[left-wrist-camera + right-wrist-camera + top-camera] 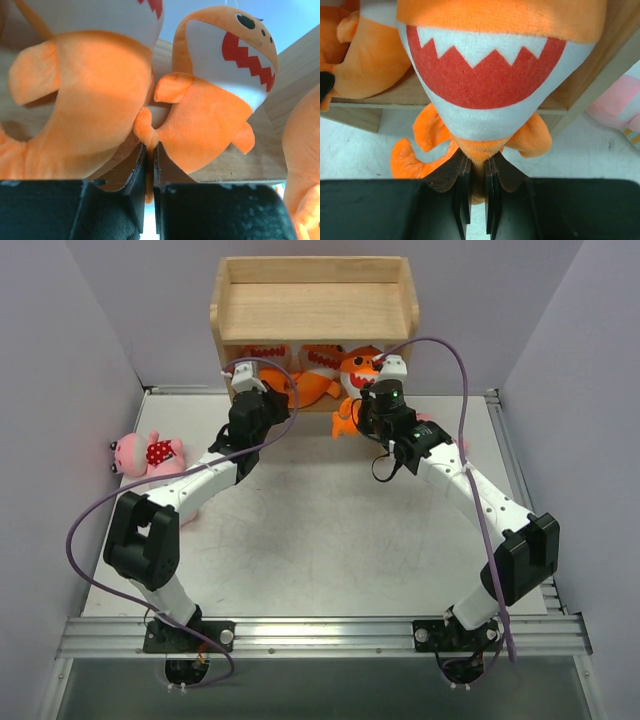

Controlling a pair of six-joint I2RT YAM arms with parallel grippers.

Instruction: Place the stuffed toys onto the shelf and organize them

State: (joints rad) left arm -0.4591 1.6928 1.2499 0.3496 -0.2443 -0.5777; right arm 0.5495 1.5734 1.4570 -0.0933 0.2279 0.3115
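The fish toys are plush: light and soft, giving way wherever they are squeezed. A pinch on a thin part such as a tail or a fold should hold better than one across the fat body, which would likely bulge out.

The left tool (pixel 150 150) is closed on the small tail knob of the middle fish (pixel 210 115). That fish leans in the shelf (pixel 315 270), touching the left fish (pixel 90 100). The right tool (pixel 477 167) is clamped on a tuck of orange plush just under the white chin of the right fish (pixel 485 75). This one sits at the front of the shelf's right end, its tail and fins hanging past the board's edge over the worktop (pixel 320 530). Held by so little, each toy may droop or swing when lifted.

A pink doll (pixel 150 455) in red polka dots lies at the worktop's left edge, well apart from the shelf. Another pink toy (pixel 620 100) shows near the shelf's right side, mostly hidden. The worktop is pale, flat and scuffed. The shelf stands at the far edge, centre, with plain walls close on left and right.
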